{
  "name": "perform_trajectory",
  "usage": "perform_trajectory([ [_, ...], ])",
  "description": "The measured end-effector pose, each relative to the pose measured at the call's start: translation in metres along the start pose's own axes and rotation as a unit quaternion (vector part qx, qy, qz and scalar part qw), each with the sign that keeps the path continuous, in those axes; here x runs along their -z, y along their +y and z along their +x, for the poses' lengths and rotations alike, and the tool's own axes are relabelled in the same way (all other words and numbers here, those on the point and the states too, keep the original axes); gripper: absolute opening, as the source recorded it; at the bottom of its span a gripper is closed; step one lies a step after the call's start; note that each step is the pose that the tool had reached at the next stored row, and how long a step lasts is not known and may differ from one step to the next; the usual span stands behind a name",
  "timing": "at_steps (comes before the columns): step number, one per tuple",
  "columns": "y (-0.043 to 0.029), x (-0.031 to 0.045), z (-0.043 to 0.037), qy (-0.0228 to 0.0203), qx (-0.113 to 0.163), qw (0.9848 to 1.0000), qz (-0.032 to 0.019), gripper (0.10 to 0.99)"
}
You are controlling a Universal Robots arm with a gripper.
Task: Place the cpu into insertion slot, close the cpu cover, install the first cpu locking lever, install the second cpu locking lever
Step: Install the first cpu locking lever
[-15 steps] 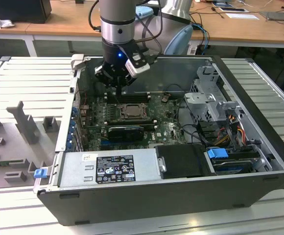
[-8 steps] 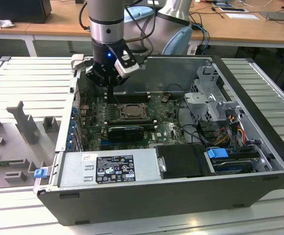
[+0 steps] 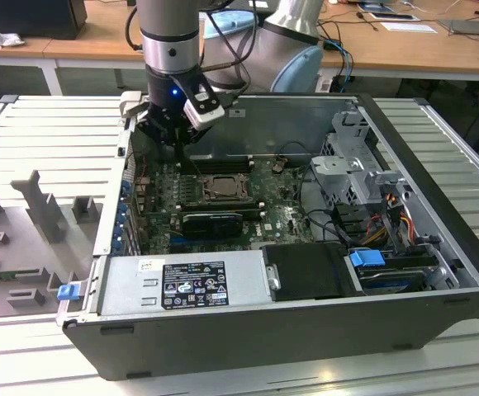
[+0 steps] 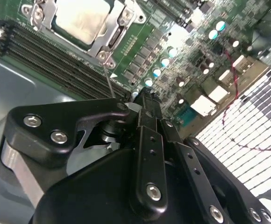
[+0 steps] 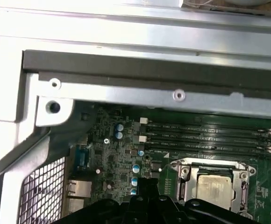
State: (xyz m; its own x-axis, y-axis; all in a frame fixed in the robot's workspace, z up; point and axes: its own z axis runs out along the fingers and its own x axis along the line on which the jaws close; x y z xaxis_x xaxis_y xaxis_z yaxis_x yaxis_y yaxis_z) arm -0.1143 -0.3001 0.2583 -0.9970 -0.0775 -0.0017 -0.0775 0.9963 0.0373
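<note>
cpu (image 4: 82,18) sits in the insertion slot (image 3: 196,188), pale face up. cpu cover (image 4: 110,42) is down over it, frame flat round the chip. Same in the first wrist view: cpu (image 5: 214,186) w/ cover (image 5: 240,182) on top.

gripper (image 4: 136,100) hangs over the far part of the mobo, close to the case wall (image 3: 305,111). The socket lies off toward the exterior view's right and nearer the cam, w/ the memory slots (image 4: 56,70) btwn the two.

Jaws look closed, tips together. Thin locking lever (image 4: 108,79) runs from the socket corner nearest the jaws straight to the tips. Its long axis points at the gripper, and its free end disappears behind the tips. Can't tell if the rod is pinched or just beside them.

Judgement: cpu placed, cover shut, work is on the lever at that corner. Only one arm on this rig. The key relation is rod end vs jaw tips: in line and at least v. close.
</note>
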Motion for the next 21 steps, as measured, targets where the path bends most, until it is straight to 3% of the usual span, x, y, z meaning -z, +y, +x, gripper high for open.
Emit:
perform_trajectory([
  [3,0.0081,-0.0006,-0.0006,0.0000,0.000,1.0000,0.0000,0.106],
  [8,0.0123,-0.0011,-0.0077,0.0005,0.000,1.0000,0.0000,0.106],
  [21,0.0094,-0.0044,-0.0557,0.0032,0.000,1.0000,0.0000,0.106],
])
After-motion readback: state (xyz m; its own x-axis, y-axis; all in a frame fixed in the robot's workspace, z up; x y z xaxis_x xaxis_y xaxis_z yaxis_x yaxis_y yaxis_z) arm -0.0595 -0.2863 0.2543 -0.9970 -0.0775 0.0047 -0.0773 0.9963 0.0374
